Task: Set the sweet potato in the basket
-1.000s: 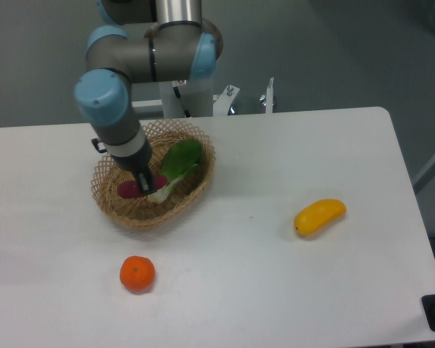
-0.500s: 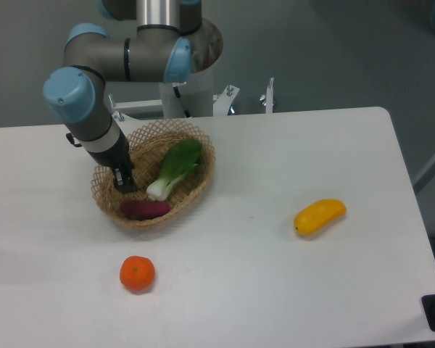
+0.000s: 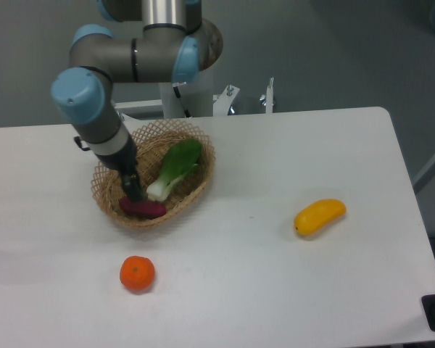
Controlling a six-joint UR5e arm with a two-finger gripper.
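**Insp:** Status for you. Sweet potato (image 3: 143,208) lies inside the basket (image 3: 196,141), front-left part, against the near wall. Bok choy (image 3: 175,168) sits beside it, leaf end toward the back rim. A sec ago the tuber was up under the gripper; half a sec ago it was already down on the weave with the tool lifted off to the left. Now the gripper (image 3: 133,194) has shifted back and hangs right over the potato's left end.

**Op:** Is it holding it again?

**Insp:** Can't tell. Finger tips look close together from this angle, but they're dark against the dark tuber, so whether they're touching it, gripping it or just above it isn't resolvable. Don't assume either way.

**Op:** So task done or not?

**Insp:** My read: placement is achieved, the item rests in the basket w/o visible support. The return shift is the odd part. If you're re-grasping or nudging, risk is dragging the potato up the low wall or tipping the basket. Tangerine (image 3: 137,274) and yellow fruit (image 3: 320,216) sit untouched on the table (image 3: 275,290), well apart from the basket.
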